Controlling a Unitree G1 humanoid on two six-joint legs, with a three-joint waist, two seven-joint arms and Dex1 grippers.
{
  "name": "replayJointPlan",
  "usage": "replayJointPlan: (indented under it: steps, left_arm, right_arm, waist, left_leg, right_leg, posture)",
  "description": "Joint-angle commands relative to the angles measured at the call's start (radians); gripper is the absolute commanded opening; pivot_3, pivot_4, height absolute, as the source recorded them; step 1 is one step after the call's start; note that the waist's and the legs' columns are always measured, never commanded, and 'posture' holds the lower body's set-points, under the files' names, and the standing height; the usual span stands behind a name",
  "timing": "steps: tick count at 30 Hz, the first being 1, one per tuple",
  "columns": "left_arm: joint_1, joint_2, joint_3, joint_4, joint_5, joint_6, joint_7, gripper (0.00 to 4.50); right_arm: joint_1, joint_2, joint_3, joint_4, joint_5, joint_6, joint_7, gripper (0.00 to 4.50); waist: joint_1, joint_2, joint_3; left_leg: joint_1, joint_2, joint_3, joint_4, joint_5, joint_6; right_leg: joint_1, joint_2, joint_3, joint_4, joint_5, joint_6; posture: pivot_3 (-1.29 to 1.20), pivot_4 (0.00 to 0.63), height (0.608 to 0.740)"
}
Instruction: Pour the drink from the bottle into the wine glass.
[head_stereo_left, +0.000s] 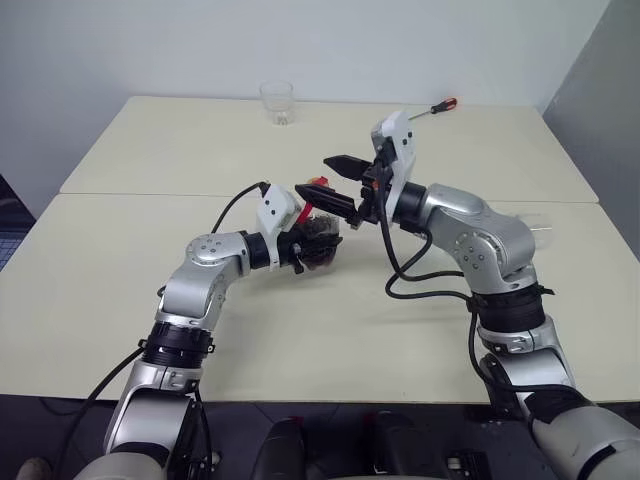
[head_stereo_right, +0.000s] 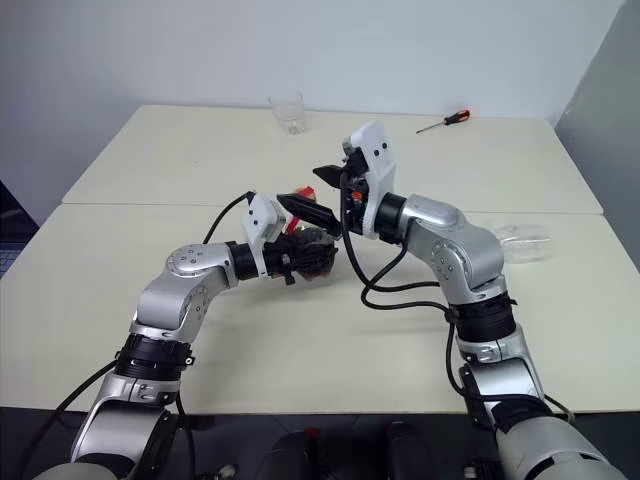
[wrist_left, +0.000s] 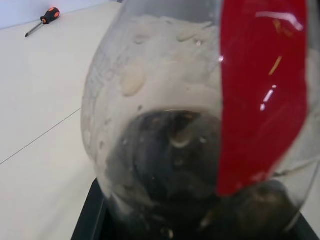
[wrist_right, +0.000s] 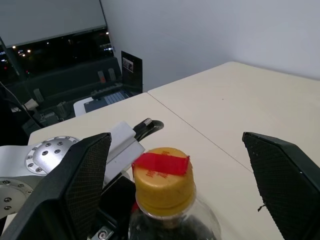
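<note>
My left gripper (head_stereo_left: 300, 248) is shut on the round body of the bottle (head_stereo_left: 320, 236), holding it above the middle of the table (head_stereo_left: 120, 300). The red label (wrist_left: 262, 95) and the dark drink (wrist_left: 165, 170) in the lower part fill the left wrist view. The yellow cap (wrist_right: 164, 184), with a red tag on top, points up between the fingers of my right gripper (head_stereo_left: 315, 176). That gripper is open, with one finger (wrist_right: 75, 185) on each side of the cap and clear of it. A clear glassy thing (head_stereo_right: 525, 242) lies right of my right forearm; whether it is the wine glass I cannot tell.
A short clear tumbler (head_stereo_left: 277, 102) stands at the far edge of the back table. A red-handled screwdriver (head_stereo_left: 441, 106) lies at the back right. A seam (head_stereo_left: 150, 193) runs between the two tabletops.
</note>
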Motion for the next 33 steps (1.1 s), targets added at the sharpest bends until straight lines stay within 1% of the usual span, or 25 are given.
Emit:
replayJointPlan:
  steps: [1, 3, 6, 9, 13, 14, 20, 22, 24, 27, 28, 33]
  left_arm:
    - [-0.017, 0.004, 0.01, -0.045, -0.02, -0.009, -0.009, 1.82]
    - [-0.022, 0.003, 0.009, -0.038, -0.018, -0.014, -0.011, 1.82]
    - [-0.025, 0.0, 0.006, -0.04, -0.016, -0.012, -0.013, 1.82]
    - [-0.028, -0.005, 0.002, -0.04, -0.015, -0.01, -0.013, 1.82]
    - [-0.038, -0.009, 0.002, -0.035, -0.015, -0.008, -0.012, 1.82]
    - [-0.041, -0.009, 0.001, -0.033, -0.015, -0.009, -0.013, 1.82]
    - [-0.046, -0.011, 0.001, -0.028, -0.016, -0.012, -0.016, 1.82]
    - [-0.049, -0.013, 0.0, -0.026, -0.016, -0.013, -0.015, 1.82]
    - [-0.051, -0.015, 0.0, -0.025, -0.015, -0.013, -0.015, 1.82]
    - [-0.057, -0.019, -0.001, -0.019, -0.015, -0.013, -0.015, 1.82]
    - [-0.06, -0.02, 0.0, -0.016, -0.016, -0.013, -0.015, 1.82]
    - [-0.067, -0.026, 0.0, -0.01, -0.015, -0.015, -0.015, 1.82]
  right_arm:
    - [-0.027, 0.003, -0.021, -0.029, 0.021, -0.004, 0.015, 4.5]
    - [-0.026, 0.005, -0.019, -0.034, 0.021, -0.001, 0.016, 4.5]
    - [-0.021, 0.007, -0.012, -0.041, 0.018, -0.002, 0.02, 3.95]
    - [-0.014, 0.007, -0.005, -0.045, 0.012, -0.007, 0.023, 2.95]
    - [-0.005, 0.0, 0.004, -0.052, 0.009, -0.01, 0.033, 1.49]
    - [-0.003, -0.002, 0.006, -0.053, 0.008, -0.011, 0.037, 1.25]
    - [0.004, -0.008, 0.008, -0.063, 0.012, -0.005, 0.053, 1.25]
    - [0.005, -0.011, 0.007, -0.065, 0.015, -0.003, 0.055, 1.89]
    - [0.007, -0.013, 0.007, -0.068, 0.014, -0.003, 0.056, 2.4]
    - [0.009, -0.013, 0.006, -0.072, 0.009, -0.003, 0.056, 3.43]
    - [0.009, -0.012, 0.005, -0.072, 0.01, -0.001, 0.055, 3.71]
    - [0.003, -0.003, 0.001, -0.061, 0.008, 0.001, 0.045, 3.71]
  waist:
    - [0.0, 0.0, 0.0]
    - [0.0, 0.0, 0.0]
    - [0.0, 0.0, 0.0]
    - [0.0, 0.0, 0.0]
    - [0.0, 0.0, 0.0]
    - [0.0, 0.0, 0.0]
    - [0.0, 0.0, 0.0]
    - [0.0, 0.0, 0.0]
    - [0.0, 0.0, 0.0]
    - [0.0, 0.0, 0.0]
    - [0.0, 0.0, 0.0]
    - [0.0, 0.0, 0.0]
  left_leg:
    - [0.0, 0.0, 0.0, 0.0, 0.0, 0.0]
    - [0.0, 0.0, 0.0, 0.0, 0.0, 0.0]
    - [0.0, 0.0, 0.0, 0.0, 0.0, 0.0]
    - [0.0, 0.0, 0.0, 0.0, 0.0, 0.0]
    - [0.0, 0.0, 0.0, 0.0, 0.0, 0.0]
    - [0.0, 0.0, 0.0, 0.0, 0.0, 0.0]
    - [0.0, 0.0, 0.0, 0.0, 0.0, 0.0]
    - [0.0, 0.0, 0.0, 0.0, 0.0, 0.0]
    - [0.0, 0.0, 0.0, 0.0, 0.0, 0.0]
    - [0.0, 0.0, 0.0, 0.0, 0.0, 0.0]
    - [0.0, 0.0, 0.0, 0.0, 0.0, 0.0]
    - [0.0, 0.0, 0.0, 0.0, 0.0, 0.0]
  right_leg:
    - [0.0, 0.0, 0.0, 0.0, 0.0, 0.0]
    - [0.0, 0.0, 0.0, 0.0, 0.0, 0.0]
    - [0.0, 0.0, 0.0, 0.0, 0.0, 0.0]
    - [0.0, 0.0, 0.0, 0.0, 0.0, 0.0]
    - [0.0, 0.0, 0.0, 0.0, 0.0, 0.0]
    - [0.0, 0.0, 0.0, 0.0, 0.0, 0.0]
    - [0.0, 0.0, 0.0, 0.0, 0.0, 0.0]
    - [0.0, 0.0, 0.0, 0.0, 0.0, 0.0]
    - [0.0, 0.0, 0.0, 0.0, 0.0, 0.0]
    - [0.0, 0.0, 0.0, 0.0, 0.0, 0.0]
    - [0.0, 0.0, 0.0, 0.0, 0.0, 0.0]
    - [0.0, 0.0, 0.0, 0.0, 0.0, 0.0]
  posture:
    - [0.0, 0.15, 0.74]
    - [0.0, 0.15, 0.74]
    - [0.0, 0.15, 0.74]
    - [0.0, 0.15, 0.74]
    - [0.0, 0.15, 0.74]
    - [0.0, 0.15, 0.74]
    - [0.0, 0.15, 0.74]
    - [0.0, 0.15, 0.74]
    - [0.0, 0.15, 0.74]
    - [0.0, 0.15, 0.74]
    - [0.0, 0.15, 0.74]
    - [0.0, 0.15, 0.74]
